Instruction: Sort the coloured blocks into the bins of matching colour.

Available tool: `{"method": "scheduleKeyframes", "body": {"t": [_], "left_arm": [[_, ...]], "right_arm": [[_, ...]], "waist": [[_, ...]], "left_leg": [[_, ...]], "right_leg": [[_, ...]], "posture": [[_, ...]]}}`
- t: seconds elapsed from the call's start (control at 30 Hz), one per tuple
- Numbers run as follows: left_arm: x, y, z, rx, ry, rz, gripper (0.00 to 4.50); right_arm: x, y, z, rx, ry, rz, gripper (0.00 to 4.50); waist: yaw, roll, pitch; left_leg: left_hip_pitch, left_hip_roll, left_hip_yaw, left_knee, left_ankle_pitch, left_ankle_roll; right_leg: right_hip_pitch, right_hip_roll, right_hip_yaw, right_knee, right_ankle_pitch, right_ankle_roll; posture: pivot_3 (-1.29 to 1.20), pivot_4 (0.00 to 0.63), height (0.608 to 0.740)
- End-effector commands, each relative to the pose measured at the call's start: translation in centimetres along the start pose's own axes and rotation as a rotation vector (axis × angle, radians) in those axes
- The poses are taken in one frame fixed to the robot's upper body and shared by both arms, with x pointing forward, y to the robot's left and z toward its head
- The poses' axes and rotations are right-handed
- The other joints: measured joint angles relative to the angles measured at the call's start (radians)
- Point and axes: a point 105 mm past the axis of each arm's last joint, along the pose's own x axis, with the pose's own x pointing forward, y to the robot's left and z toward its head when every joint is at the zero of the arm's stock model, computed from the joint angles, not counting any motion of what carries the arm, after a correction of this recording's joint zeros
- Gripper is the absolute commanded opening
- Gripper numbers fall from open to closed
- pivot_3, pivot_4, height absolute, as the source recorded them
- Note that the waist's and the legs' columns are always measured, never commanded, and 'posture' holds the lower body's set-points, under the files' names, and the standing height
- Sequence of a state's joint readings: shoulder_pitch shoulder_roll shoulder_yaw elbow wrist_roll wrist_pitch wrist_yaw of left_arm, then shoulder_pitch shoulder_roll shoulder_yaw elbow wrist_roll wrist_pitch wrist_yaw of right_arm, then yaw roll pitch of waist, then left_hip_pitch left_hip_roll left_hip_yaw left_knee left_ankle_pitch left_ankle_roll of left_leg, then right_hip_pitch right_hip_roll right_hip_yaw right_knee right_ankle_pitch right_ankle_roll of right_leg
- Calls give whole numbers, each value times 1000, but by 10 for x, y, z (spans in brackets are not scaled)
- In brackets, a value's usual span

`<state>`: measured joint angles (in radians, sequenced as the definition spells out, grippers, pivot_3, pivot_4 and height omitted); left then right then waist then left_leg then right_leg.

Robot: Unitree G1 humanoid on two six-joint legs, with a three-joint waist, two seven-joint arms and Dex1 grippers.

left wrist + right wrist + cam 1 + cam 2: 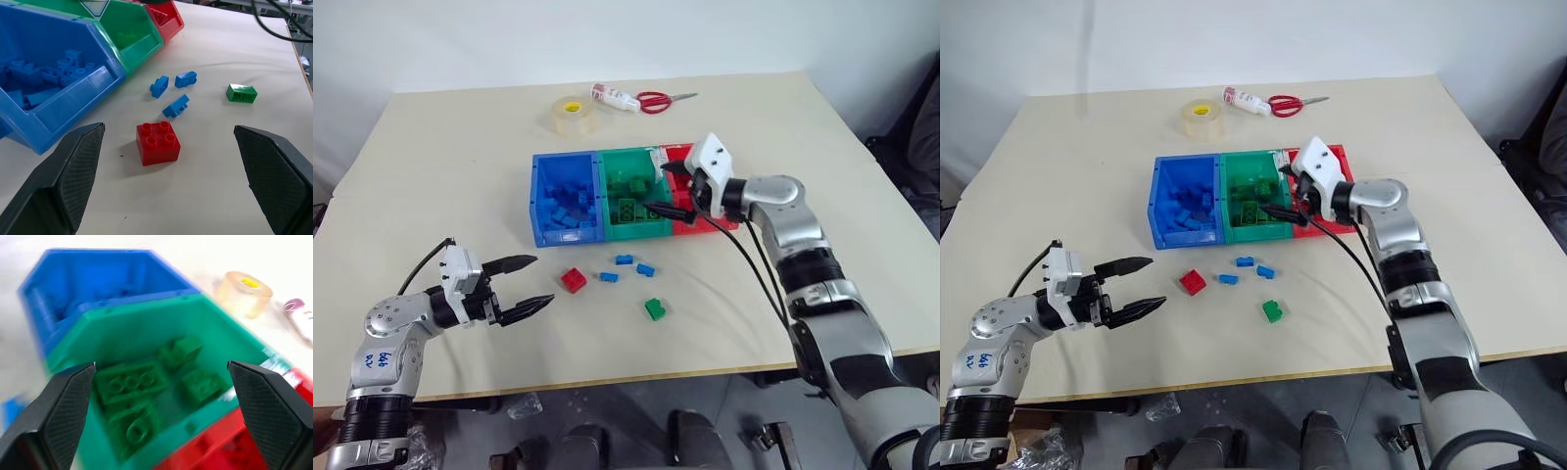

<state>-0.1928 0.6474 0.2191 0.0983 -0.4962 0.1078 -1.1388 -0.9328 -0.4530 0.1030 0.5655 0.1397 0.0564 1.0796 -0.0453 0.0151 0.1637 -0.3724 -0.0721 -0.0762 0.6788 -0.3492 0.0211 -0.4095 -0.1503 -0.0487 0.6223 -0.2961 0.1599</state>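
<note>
The three bins stand joined in a row mid-table: blue bin (570, 235), green bin (638, 229) and red bin (1337, 152). Blue blocks lie in the blue bin, and green blocks (129, 382) lie in the green one. On the table in front lie a red block (573, 280), three small blue blocks (624, 259) (646, 268) (608, 277) and a green block (655, 309). My right gripper (656, 187) hovers open over the green bin, holding nothing. My left gripper (544, 279) is open just left of the red block (157, 142), pointing at it.
At the table's far side lie a roll of clear tape (574, 115), a white tube (614, 97) and red-handled scissors (664, 98). The right arm's black cables hang over the table to the right of the bins. The table's front edge is a short way in front of the loose blocks.
</note>
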Motion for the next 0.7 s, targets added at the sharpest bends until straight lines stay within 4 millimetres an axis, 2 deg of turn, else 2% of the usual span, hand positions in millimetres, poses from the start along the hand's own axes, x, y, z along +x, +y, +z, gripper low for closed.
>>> {"method": "scheduleKeyframes", "body": {"t": [0.03,0.17,0.37,0.47,0.53,0.7], "left_arm": [[-4,4,4,26,2,1,4500],[-8,5,1,19,14,-1,4500],[-18,6,-2,11,25,11,4500],[-23,6,-5,6,35,18,4500],[-24,7,-5,5,38,22,4500],[-22,10,-4,11,35,23,4500]], "right_arm": [[-34,16,18,-33,-62,78,4486],[-77,37,7,12,-1,122,4486],[-155,59,-25,125,212,57,4486],[-180,67,-33,156,298,29,4486],[-187,71,-35,162,332,29,4486],[-172,75,-29,145,320,50,4486]], "waist": [[6,0,0],[18,0,0],[39,-1,0],[45,-1,0],[45,-1,0],[45,-1,1]], "left_leg": [[0,0,0,1,0,0],[0,0,2,2,0,0],[0,0,2,2,-1,1],[0,0,5,2,-1,1],[0,0,5,3,-1,1],[1,1,5,3,-1,1]], "right_leg": [[0,0,0,0,0,0],[0,0,1,-1,0,0],[1,0,2,-3,0,0],[1,0,3,-3,0,0],[2,0,3,-4,0,0],[2,0,3,-4,0,0]], "posture": [[0,150,740],[0,150,740],[0,150,740],[0,150,740],[0,150,740],[0,150,740]]}}
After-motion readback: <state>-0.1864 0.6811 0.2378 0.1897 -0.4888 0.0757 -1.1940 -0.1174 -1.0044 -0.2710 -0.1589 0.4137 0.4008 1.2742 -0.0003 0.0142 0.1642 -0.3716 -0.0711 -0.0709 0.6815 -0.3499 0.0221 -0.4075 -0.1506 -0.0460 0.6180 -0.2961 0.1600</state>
